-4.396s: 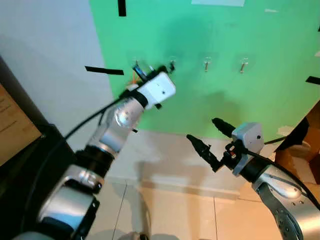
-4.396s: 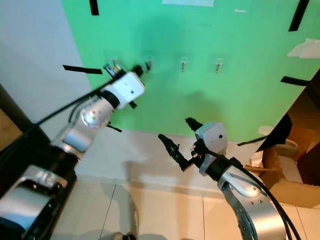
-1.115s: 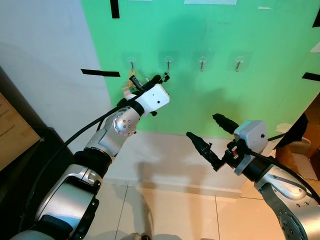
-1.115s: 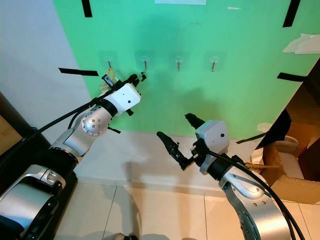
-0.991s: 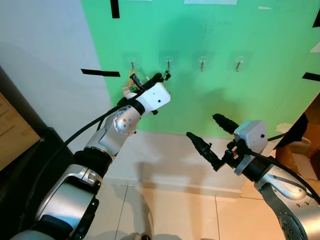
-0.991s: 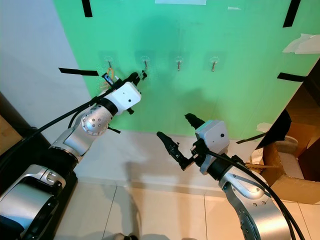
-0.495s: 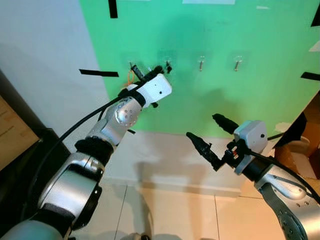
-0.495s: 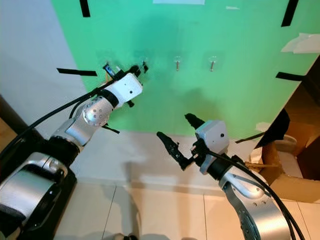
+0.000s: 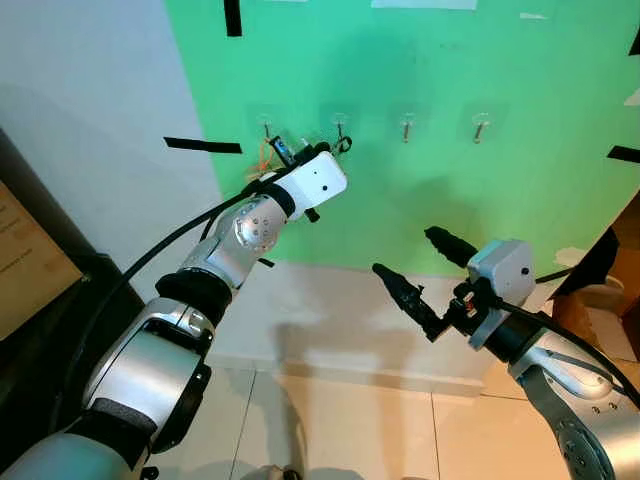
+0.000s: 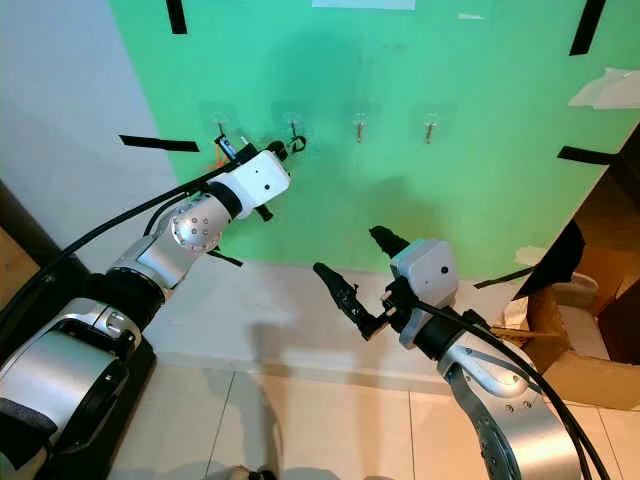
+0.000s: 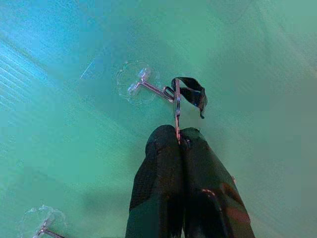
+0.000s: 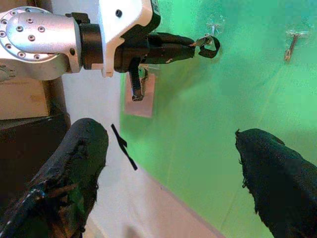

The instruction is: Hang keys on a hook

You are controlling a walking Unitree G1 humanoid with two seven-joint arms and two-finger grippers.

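Two black fingers of the left gripper [image 11: 179,141], pinched on the small silver key with black loop [image 11: 184,96], hold it at the second clear wall hook [image 11: 143,85]; the right gripper [image 9: 410,268] idles open.

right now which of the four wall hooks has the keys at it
The second hook from the left: the left end effector holds the keys with their ring looped on it. The other three hooks carry no keys.

home test corner, green wall [image 9: 500,200], tiled floor [image 9: 330,430]
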